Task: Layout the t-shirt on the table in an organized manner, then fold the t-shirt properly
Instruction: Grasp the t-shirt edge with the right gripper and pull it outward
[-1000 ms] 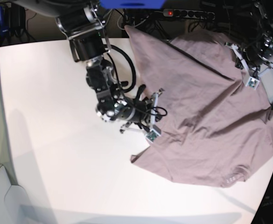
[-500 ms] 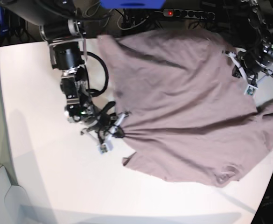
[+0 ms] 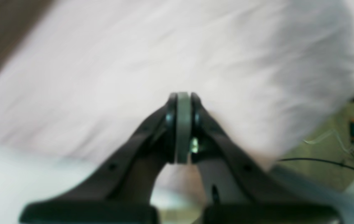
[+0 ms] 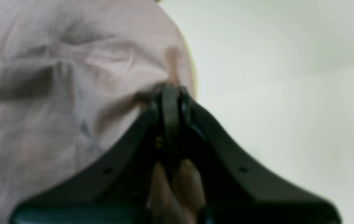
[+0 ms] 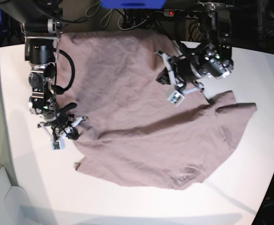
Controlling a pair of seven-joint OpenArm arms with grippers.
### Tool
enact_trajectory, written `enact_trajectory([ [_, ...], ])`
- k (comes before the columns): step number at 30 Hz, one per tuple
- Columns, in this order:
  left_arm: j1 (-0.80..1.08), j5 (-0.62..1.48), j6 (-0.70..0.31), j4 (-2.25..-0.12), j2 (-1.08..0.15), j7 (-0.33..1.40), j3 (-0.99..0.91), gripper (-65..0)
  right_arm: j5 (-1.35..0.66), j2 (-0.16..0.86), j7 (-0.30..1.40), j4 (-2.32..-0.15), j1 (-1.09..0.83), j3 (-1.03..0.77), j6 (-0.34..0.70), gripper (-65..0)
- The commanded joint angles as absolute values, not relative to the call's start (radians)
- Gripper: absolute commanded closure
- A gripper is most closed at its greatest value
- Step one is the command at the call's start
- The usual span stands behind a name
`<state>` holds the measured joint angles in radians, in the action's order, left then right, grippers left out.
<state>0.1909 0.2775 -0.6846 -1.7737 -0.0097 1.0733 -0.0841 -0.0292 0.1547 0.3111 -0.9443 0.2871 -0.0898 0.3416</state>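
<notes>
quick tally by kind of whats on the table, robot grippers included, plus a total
t-shirt: 1, dusty mauve, lying on the white table
grippers: 2, the left gripper and the right gripper, each shut on the shirt's fabric
total: 3

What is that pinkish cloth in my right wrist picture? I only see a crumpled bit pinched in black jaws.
Observer: It is a t-shirt. The base view shows it whole, spread over a white table.
Operator: Is anything else holding it?
Observer: Yes. The left gripper is shut on the opposite side, across from the right gripper.
Operator: Where is the neck hole?
Observer: The collar lies low in the base view, away from both grippers.
</notes>
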Motion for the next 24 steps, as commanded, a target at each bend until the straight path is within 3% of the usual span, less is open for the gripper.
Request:
enact_trajectory([
  [1,0.183,0.292,-0.685,-1.784,0.005,1.063,-0.061,-0.3,0.031,0.173,0.463,-0.926,0.259,-0.093,0.318,0.0],
  [6,0.185,0.291,-0.682,-1.728,0.039,1.052,0.036,-0.3,0.030,0.177,0.463,-0.954,0.237,-0.093,0.318,0.0],
  [10,0.177,0.291,-0.598,-1.603,0.035,1.017,0.073,-0.3,0.031,0.173,0.463,-1.033,0.197,-0.093,0.318,0.0],
  [15,0.168,0.291,-0.575,-1.517,-0.068,0.934,0.068,-0.3,0.033,0.171,0.486,-1.075,0.180,-0.091,0.318,0.0],
  [24,0.096,0.292,-0.581,-1.492,-0.272,0.926,-0.262,-0.3,0.031,0.139,0.591,-1.351,0.013,-0.041,0.318,0.0],
])
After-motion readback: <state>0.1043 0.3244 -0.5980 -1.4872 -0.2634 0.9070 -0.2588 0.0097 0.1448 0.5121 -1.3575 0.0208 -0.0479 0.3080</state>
